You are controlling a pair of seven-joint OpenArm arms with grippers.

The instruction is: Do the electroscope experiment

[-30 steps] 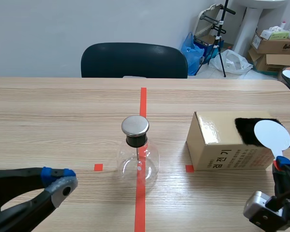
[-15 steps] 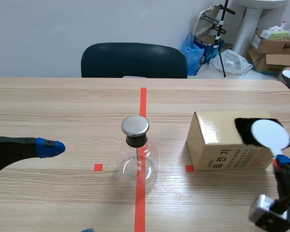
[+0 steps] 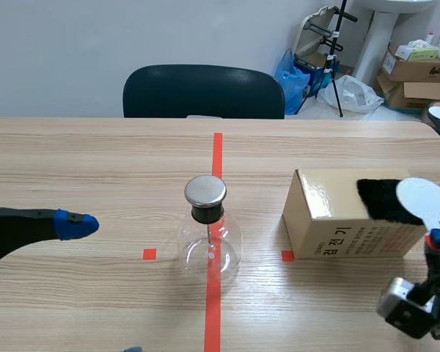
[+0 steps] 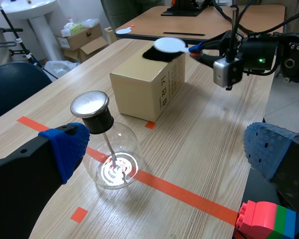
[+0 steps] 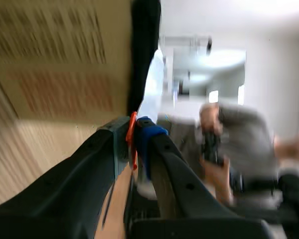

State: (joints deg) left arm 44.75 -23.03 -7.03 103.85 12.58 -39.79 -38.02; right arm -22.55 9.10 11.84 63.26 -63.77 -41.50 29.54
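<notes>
The right tool [image 5: 134, 134] clamps a white round paddle [image 3: 424, 202] over the black fur patch [image 3: 381, 199] atop the tan cardboard box [image 3: 337, 227], while the left tool [image 4: 167, 149] stands open near the metal-capped glass flask [image 3: 209, 246].

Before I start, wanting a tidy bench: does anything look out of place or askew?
Only a red, green and blue toy brick stack beside the open left pincer; it looks unrelated. The glass flask electroscope stands upright, the brown cardboard box sits flat, and the right pincer holds the white round paddle over it.
</notes>
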